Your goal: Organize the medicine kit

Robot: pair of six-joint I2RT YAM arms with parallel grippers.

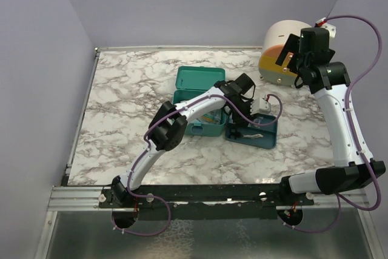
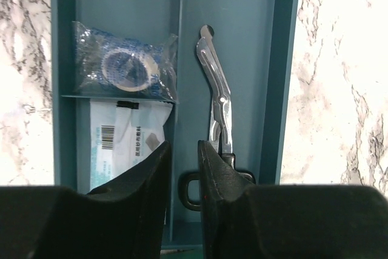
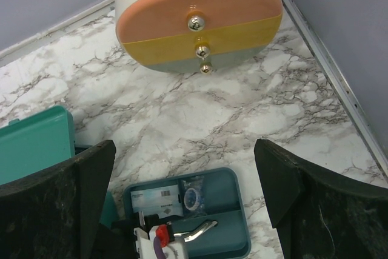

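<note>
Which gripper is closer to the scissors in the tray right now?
Left. The left gripper is directly over the handle end of the scissors in the tray; the right gripper hangs open, well apart, by the drawer unit.

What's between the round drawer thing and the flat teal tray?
Only bare marble table lies between the drawer unit and the tray, seen in the right wrist view.
</note>
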